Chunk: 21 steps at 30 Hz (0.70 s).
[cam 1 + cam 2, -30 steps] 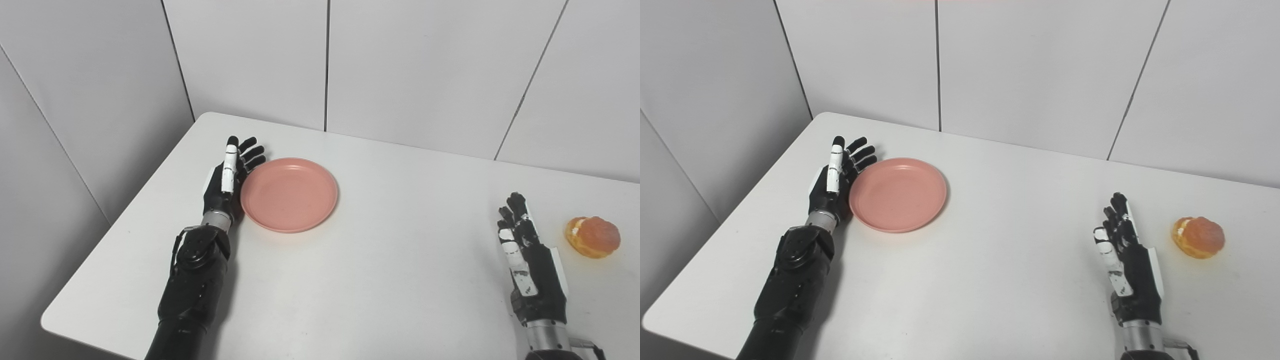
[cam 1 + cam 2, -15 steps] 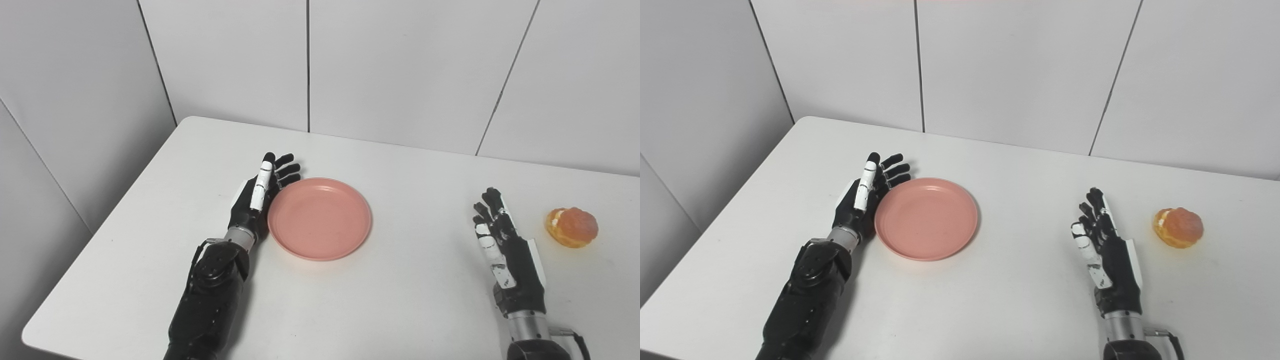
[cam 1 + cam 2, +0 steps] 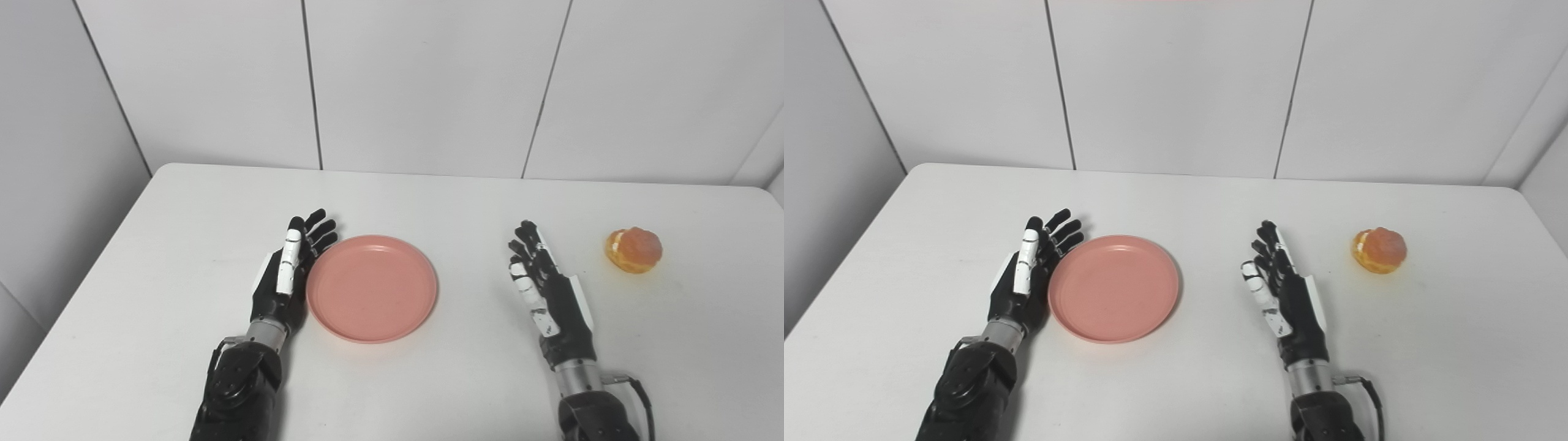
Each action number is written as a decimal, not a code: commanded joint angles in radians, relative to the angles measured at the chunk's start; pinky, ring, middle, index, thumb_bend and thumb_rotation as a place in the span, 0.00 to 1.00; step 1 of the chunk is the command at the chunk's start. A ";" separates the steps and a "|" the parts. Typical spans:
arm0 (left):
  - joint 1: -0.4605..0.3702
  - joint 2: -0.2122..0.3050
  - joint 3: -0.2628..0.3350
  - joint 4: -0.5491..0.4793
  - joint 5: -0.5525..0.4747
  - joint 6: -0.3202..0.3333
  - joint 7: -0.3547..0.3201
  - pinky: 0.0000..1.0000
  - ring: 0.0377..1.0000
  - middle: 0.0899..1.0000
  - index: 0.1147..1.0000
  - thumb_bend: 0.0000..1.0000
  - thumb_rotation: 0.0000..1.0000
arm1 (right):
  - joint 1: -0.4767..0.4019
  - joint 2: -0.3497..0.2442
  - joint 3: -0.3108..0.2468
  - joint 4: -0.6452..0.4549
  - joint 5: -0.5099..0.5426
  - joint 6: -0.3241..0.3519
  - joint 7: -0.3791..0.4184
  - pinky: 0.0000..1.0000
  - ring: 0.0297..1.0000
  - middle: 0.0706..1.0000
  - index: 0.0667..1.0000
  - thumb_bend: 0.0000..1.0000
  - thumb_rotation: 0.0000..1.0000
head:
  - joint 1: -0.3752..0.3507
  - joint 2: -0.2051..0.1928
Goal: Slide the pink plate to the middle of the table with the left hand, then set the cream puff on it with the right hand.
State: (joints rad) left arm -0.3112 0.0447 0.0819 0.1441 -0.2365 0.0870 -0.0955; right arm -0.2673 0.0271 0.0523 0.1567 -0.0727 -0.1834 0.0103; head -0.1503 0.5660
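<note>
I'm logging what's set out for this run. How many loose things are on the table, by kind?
Pink plate: 1
Cream puff: 1
Total: 2

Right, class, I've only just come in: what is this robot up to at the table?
The left hand stands on edge, open, against the left rim of the pink plate, placed to push it toward the middle of the white table. The plate is empty. The right hand is open too, holding nothing. The cream puff lies on the table to its right, untouched.
</note>
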 commanded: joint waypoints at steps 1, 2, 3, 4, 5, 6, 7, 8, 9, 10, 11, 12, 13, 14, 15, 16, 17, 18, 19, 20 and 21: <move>0.002 -0.009 -0.006 -0.021 0.012 -0.034 0.000 0.87 0.87 0.86 0.84 0.59 1.00 | -0.008 0.021 0.008 -0.006 -0.032 0.011 -0.032 0.88 0.90 0.92 0.92 0.57 0.81 | -0.031 0.006; 0.005 -0.011 -0.010 -0.016 0.016 -0.045 -0.004 0.87 0.87 0.86 0.84 0.59 1.00 | -0.010 0.027 0.011 -0.008 -0.048 0.018 -0.042 0.88 0.90 0.92 0.92 0.57 0.82 | -0.040 0.007; 0.008 -0.015 -0.014 -0.013 0.020 -0.051 -0.005 0.88 0.87 0.86 0.84 0.60 1.00 | -0.011 0.029 0.017 -0.013 -0.065 0.029 -0.047 0.89 0.91 0.92 0.92 0.57 0.83 | -0.040 0.007; 0.012 -0.020 -0.017 -0.015 0.022 -0.052 -0.003 0.88 0.87 0.86 0.84 0.60 1.00 | -0.010 0.030 0.022 -0.020 -0.076 0.040 -0.048 0.90 0.91 0.92 0.93 0.57 0.86 | -0.046 0.012; 0.016 -0.026 -0.020 -0.017 0.025 -0.055 -0.001 0.88 0.87 0.86 0.84 0.60 1.00 | -0.010 0.029 0.026 -0.025 -0.084 0.047 -0.047 0.91 0.92 0.93 0.93 0.57 0.88 | -0.046 0.012; 0.020 -0.033 -0.022 -0.019 0.027 -0.059 0.000 0.87 0.87 0.86 0.84 0.60 1.00 | -0.010 0.028 0.029 -0.029 -0.089 0.050 -0.046 0.93 0.93 0.94 0.94 0.57 0.90 | -0.046 0.012; 0.025 -0.040 -0.025 -0.021 0.028 -0.064 -0.001 0.87 0.87 0.86 0.84 0.60 1.00 | -0.010 0.026 0.031 -0.030 -0.096 0.049 -0.047 0.93 0.93 0.94 0.95 0.56 0.91 | -0.046 0.012; 0.029 -0.045 -0.028 -0.026 0.030 -0.066 -0.002 0.87 0.87 0.86 0.84 0.59 1.00 | -0.010 0.026 0.032 -0.032 -0.102 0.051 -0.049 0.93 0.93 0.94 0.95 0.56 0.91 | -0.035 0.023; 0.034 -0.051 -0.032 -0.031 0.033 -0.067 0.000 0.88 0.87 0.86 0.84 0.59 1.00 | -0.011 0.027 0.031 -0.033 -0.104 0.053 -0.052 0.93 0.93 0.94 0.95 0.56 0.92 | -0.035 0.023; 0.039 -0.058 -0.035 -0.041 0.038 -0.059 0.007 0.87 0.86 0.85 0.83 0.59 1.00 | -0.012 0.028 0.029 -0.034 -0.109 0.055 -0.055 0.92 0.93 0.93 0.94 0.56 0.91 | -0.030 0.025; 0.043 -0.062 -0.037 -0.048 0.043 -0.054 0.012 0.87 0.86 0.85 0.82 0.60 1.00 | -0.012 0.028 0.028 -0.035 -0.111 0.056 -0.057 0.91 0.93 0.93 0.94 0.56 0.91 | -0.030 0.025; 0.048 -0.070 -0.040 -0.057 0.050 -0.049 0.021 0.85 0.85 0.83 0.81 0.60 0.99 | -0.012 0.027 0.027 -0.037 -0.112 0.056 -0.058 0.90 0.92 0.93 0.93 0.56 0.91 | -0.018 0.032; 0.052 -0.076 -0.041 -0.063 0.054 -0.046 0.027 0.84 0.84 0.83 0.80 0.60 0.97 | -0.011 0.026 0.026 -0.038 -0.112 0.056 -0.059 0.90 0.92 0.92 0.93 0.56 0.91 | -0.018 0.032; 0.058 -0.084 -0.044 -0.072 0.061 -0.046 0.033 0.84 0.84 0.82 0.80 0.60 0.97 | -0.011 0.026 0.025 -0.038 -0.108 0.052 -0.059 0.90 0.91 0.92 0.93 0.56 0.91 | -0.018 0.034; 0.065 -0.090 -0.048 -0.081 0.065 -0.043 0.037 0.83 0.83 0.82 0.79 0.59 0.95 | -0.011 0.026 0.023 -0.037 -0.101 0.047 -0.058 0.89 0.91 0.92 0.93 0.57 0.89 | -0.018 0.036; 0.072 -0.092 -0.054 -0.091 0.066 -0.039 0.033 0.83 0.84 0.82 0.79 0.58 0.94 | -0.011 0.027 0.020 -0.035 -0.098 0.044 -0.060 0.89 0.90 0.92 0.92 0.57 0.88 | -0.018 0.036; 0.077 -0.090 -0.064 -0.101 0.066 -0.031 0.023 0.84 0.85 0.84 0.80 0.57 0.96 | -0.011 0.028 0.018 -0.034 -0.095 0.043 -0.061 0.88 0.90 0.91 0.92 0.58 0.87 | -0.013 0.039; 0.080 -0.088 -0.071 -0.106 0.065 -0.026 0.016 0.87 0.86 0.85 0.82 0.56 0.98 | -0.011 0.028 0.017 -0.034 -0.093 0.043 -0.061 0.87 0.89 0.91 0.92 0.59 0.86 | -0.013 0.039; 0.084 -0.083 -0.086 -0.111 0.062 -0.025 -0.001 0.88 0.87 0.86 0.83 0.56 0.99 | -0.010 0.030 0.016 -0.037 -0.090 0.047 -0.061 0.87 0.89 0.91 0.91 0.59 0.86 | -0.009 0.038; 0.087 -0.083 -0.097 -0.110 0.060 -0.033 -0.013 0.91 0.89 0.88 0.86 0.56 1.00 | -0.010 0.030 0.015 -0.039 -0.088 0.051 -0.061 0.87 0.89 0.90 0.91 0.60 0.85 | -0.007 0.039; 0.090 -0.084 -0.106 -0.105 0.061 -0.049 -0.022 0.93 0.89 0.89 0.87 0.56 1.00 | -0.009 0.030 0.015 -0.040 -0.085 0.053 -0.060 0.87 0.89 0.90 0.91 0.60 0.85 | -0.002 0.040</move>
State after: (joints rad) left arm -0.2198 -0.0397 -0.0069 0.0563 -0.1727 0.0573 -0.0902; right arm -0.2667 0.0471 0.0682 0.1497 -0.1653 -0.1288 -0.0405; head -0.1534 0.6059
